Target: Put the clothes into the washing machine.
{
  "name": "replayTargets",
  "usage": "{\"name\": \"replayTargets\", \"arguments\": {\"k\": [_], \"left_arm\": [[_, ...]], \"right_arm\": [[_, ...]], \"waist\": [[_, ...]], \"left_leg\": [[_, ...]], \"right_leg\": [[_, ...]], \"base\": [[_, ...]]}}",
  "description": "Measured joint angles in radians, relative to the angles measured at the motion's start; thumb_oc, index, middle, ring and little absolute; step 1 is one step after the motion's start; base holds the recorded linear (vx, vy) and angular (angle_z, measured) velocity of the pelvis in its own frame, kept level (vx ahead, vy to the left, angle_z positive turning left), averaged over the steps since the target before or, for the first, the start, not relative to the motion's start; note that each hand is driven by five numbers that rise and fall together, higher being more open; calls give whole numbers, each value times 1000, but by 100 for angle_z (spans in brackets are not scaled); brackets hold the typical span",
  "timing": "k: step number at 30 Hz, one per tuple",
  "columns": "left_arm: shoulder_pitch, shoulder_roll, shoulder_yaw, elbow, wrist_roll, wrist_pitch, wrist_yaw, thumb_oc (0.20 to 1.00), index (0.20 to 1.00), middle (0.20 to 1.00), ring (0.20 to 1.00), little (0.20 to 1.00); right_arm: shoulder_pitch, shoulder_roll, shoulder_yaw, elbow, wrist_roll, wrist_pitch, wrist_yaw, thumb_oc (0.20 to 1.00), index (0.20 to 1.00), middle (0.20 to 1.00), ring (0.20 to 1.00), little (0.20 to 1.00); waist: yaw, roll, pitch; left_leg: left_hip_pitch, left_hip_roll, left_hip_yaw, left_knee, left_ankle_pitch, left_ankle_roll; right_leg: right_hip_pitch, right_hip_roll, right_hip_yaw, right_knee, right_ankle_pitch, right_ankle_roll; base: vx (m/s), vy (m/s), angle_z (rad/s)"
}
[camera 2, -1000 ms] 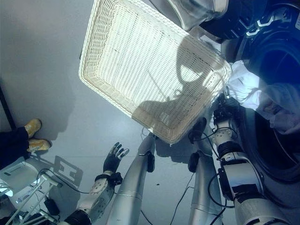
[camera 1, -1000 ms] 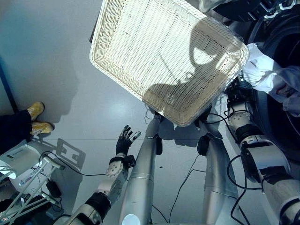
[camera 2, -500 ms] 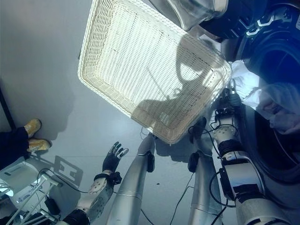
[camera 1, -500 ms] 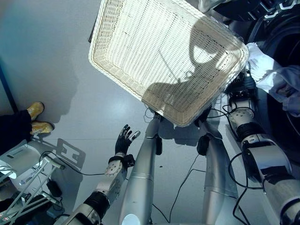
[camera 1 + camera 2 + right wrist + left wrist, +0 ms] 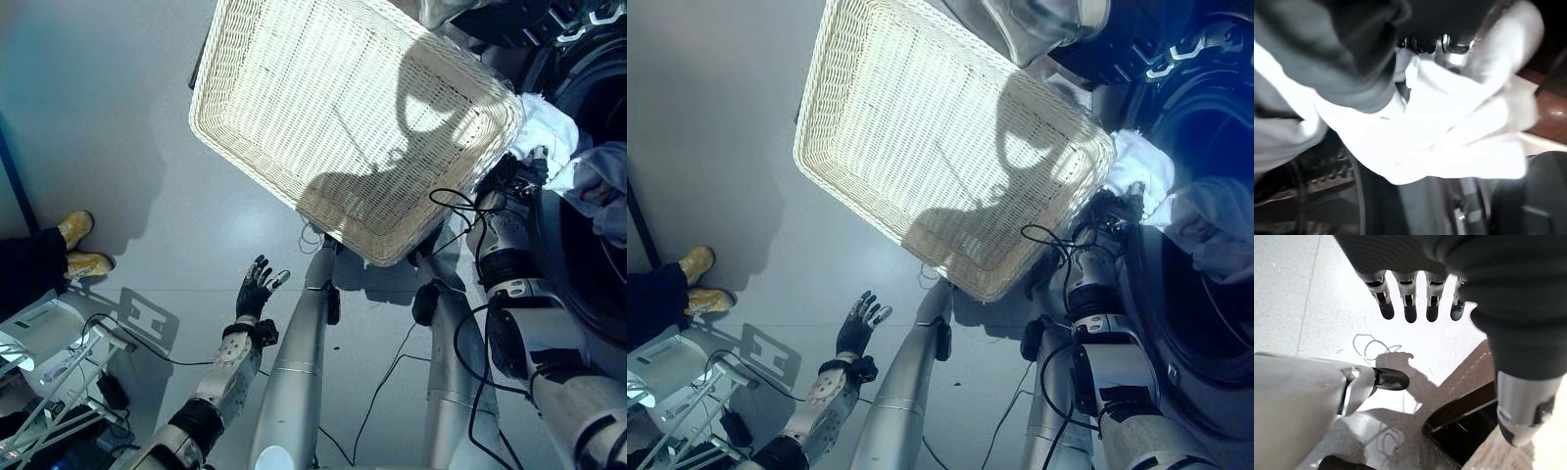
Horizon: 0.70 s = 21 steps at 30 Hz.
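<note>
step: we feed white cloth (image 5: 547, 125) into washer (image 5: 1215, 294) | right hand (image 5: 516, 174): fingers hidden in cloth, cannot tell | left hand (image 5: 255, 290): fingers straight, idle | next: push cloth past fingers into drum, let go

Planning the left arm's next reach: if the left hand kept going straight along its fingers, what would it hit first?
Probably the near edge of the wicker basket; the open left hand points up toward it over bare floor, though depth is unclear.

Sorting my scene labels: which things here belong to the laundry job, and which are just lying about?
Job:
- white cloth
- washing machine
- wicker basket
- right hand, at the cloth
- left hand, idle and open

Lying about:
- person's shoes
- grey stand
</note>
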Motion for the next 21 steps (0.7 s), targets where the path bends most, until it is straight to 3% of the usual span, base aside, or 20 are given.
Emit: {"name": "replayTargets", "arguments": {"k": [12,16,21], "left_arm": [[5,3,12,-18,0,2,0,1000,1000,1000,1000,1000],[32,9,57,-18,1,3,-7,1000,1000,1000,1000,1000],[41,21,71,-8,1,7,-24,1000,1000,1000,1000,1000]], "right_arm": [[97,-54,1,-59,-10,-95,3,200,200,200,200,200],[185,-59,-4,-172,-68,-153,-6,200,200,200,200,200],[248,-85,-46,-174,-4,-156,4,200,200,200,200,200]], "waist": [[-20,-1,0],[-57,-3,2],[-89,-4,3]], "left_leg": [[45,7,10,-21,3,5],[78,18,22,-41,7,11],[127,25,31,-67,10,14]], "right_leg": [[54,14,5,-54,26,8],[101,32,10,-115,57,17],[157,45,16,-166,80,22]], "base": [[-34,-4,-4],[-33,-45,-11],[-12,-43,-9]]}}
